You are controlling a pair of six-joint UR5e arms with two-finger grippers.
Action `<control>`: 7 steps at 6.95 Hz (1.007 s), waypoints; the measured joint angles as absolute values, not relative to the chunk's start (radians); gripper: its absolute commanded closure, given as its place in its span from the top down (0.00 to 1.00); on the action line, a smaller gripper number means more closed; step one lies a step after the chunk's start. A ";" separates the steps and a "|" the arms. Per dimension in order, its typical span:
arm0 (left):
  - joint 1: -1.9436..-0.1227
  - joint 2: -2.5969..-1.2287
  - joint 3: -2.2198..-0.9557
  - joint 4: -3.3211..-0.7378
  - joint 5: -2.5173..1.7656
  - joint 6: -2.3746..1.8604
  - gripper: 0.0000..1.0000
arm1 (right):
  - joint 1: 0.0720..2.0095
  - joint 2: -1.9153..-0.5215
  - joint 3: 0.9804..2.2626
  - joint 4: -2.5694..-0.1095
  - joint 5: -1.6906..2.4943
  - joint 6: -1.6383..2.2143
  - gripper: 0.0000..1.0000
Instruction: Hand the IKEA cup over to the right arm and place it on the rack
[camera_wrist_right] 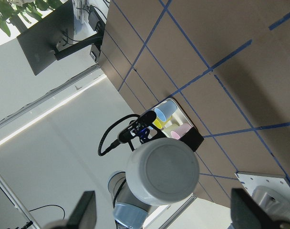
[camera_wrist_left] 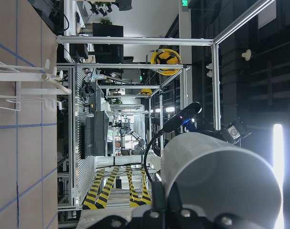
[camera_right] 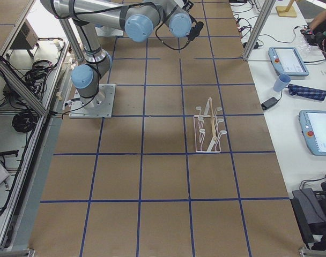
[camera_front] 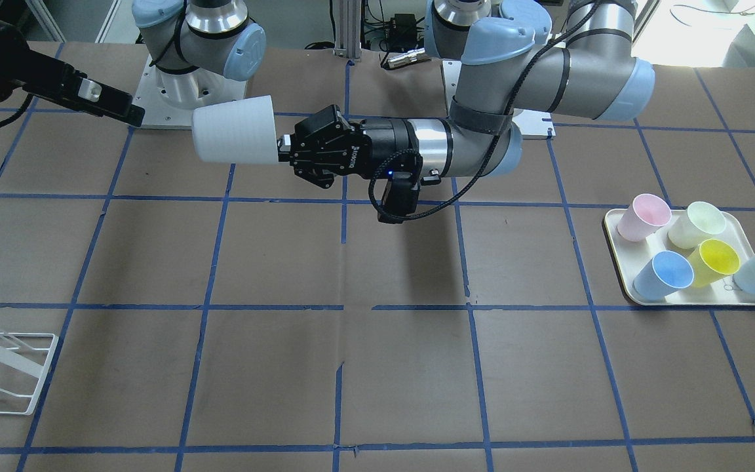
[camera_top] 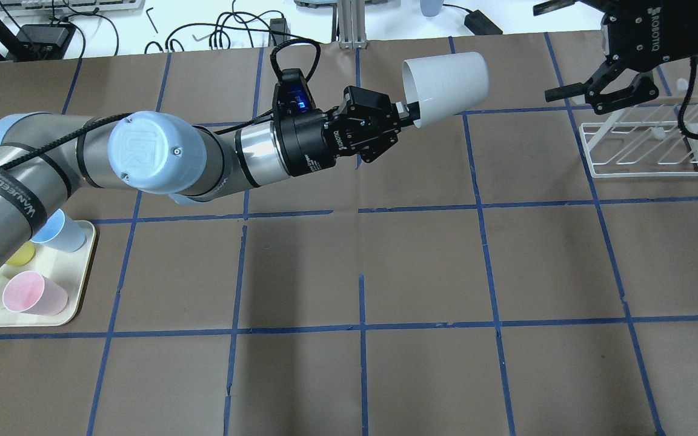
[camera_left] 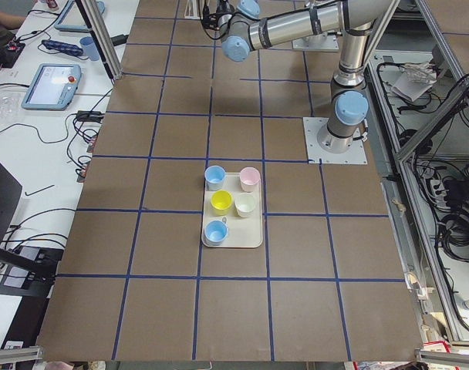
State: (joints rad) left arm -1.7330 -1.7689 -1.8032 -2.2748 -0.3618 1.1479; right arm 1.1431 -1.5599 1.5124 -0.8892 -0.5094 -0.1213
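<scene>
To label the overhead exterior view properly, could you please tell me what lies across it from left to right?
cream tray → left gripper → IKEA cup → rack

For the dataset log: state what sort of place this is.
Probably a robotics lab: a left arm and right arm bolted to a table gridded with blue tape, teach pendants on side benches, aluminium framing around.

Cream tray point(camera_front: 718, 296) holds five coloured cups point(camera_front: 718, 261); brown table point(camera_front: 351, 380), blue tape grid point(camera_front: 207, 305).
</scene>
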 measured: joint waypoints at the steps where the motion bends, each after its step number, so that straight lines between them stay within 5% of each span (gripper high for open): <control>1: -1.761 -1.776 -1.808 -2.257 -0.396 1.149 0.00 | 1.143 -1.558 1.526 -0.878 -0.496 -0.115 1.00; 7: -1.787 -1.764 -1.822 -2.227 -0.443 1.149 0.00 | 1.148 -1.568 1.574 -0.755 -0.488 -0.097 1.00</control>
State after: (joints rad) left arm -1.7870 -1.7640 -1.8223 -2.2273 -0.4427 1.1489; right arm 1.1476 -1.5676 1.5744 -0.7554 -0.4877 -0.0967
